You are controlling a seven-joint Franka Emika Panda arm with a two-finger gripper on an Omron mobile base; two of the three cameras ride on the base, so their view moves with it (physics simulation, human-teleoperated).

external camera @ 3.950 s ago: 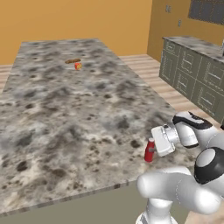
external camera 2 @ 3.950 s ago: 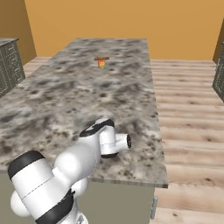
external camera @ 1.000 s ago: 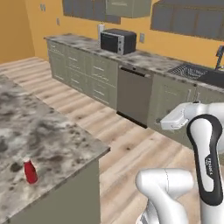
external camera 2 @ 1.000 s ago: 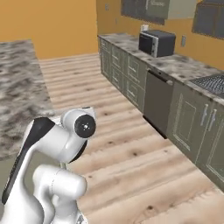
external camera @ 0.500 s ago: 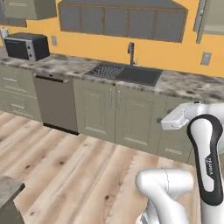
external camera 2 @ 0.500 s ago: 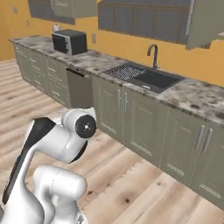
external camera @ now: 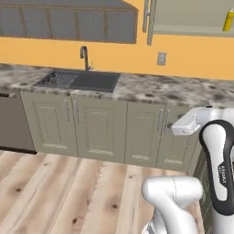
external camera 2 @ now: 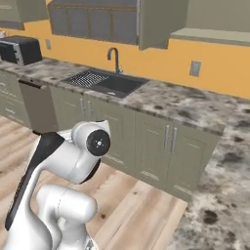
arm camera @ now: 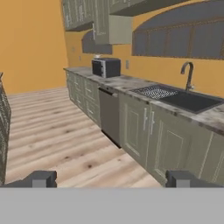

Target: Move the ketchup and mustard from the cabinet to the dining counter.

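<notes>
The mustard (external camera: 228, 19) stands on the shelf of the open cabinet (external camera: 192, 17), top right, above the bench (external camera: 183, 93) beside the sink (external camera: 77, 80). The claw (arm camera: 111, 178) is wide and empty. The base should probably square up below the shelf before reaching. Half a second ago the sink sat mid-frame; the view has swung right

Readable text: none.
Arm (external camera: 218, 170) lettering: dark vertical marking on the white link, too blurred to read.

One mustard (external camera: 228, 20), one sink (external camera: 77, 81), one faucet (external camera: 85, 56), one microwave (external camera 2: 19, 50).
</notes>
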